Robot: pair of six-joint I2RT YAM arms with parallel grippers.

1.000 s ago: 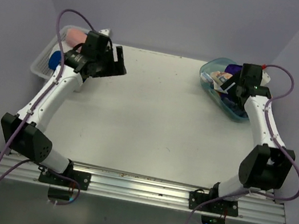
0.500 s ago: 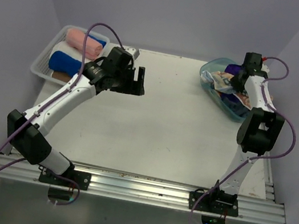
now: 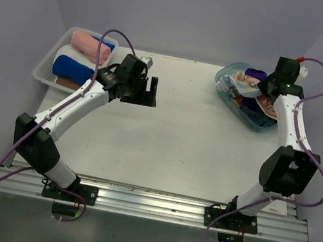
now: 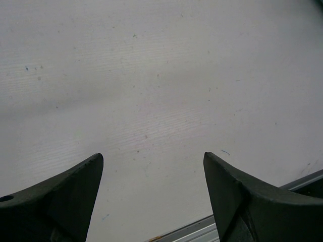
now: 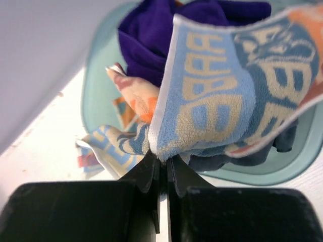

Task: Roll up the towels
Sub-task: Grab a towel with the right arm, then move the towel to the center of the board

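Note:
My right gripper [image 5: 162, 160] is shut on an edge of the cream, orange and light-blue printed towel [image 5: 217, 101], which hangs lifted from the jaws over the clear teal tub [image 5: 101, 75]. A purple towel [image 5: 146, 35] lies bunched in the tub behind it. From above, the right gripper [image 3: 268, 85] sits over the tub [image 3: 255, 124] at the back right, with the printed towel [image 3: 243, 84] draped toward the left. My left gripper [image 3: 148, 90] hovers open over bare table [image 4: 151, 75], its fingers [image 4: 75, 186] wide apart with nothing between them.
A white mesh basket [image 3: 43, 73] stands at the back left. It holds a rolled pink towel [image 3: 90, 46], a rolled white one [image 3: 73, 53] and a rolled blue one [image 3: 71, 67]. The table's near edge and metal rail [image 3: 154, 198] lie in front of the arm bases.
The right jaws closed on the printed towel and raised it from the tub. The left arm swung right, away from the basket, and now hangs over the table.

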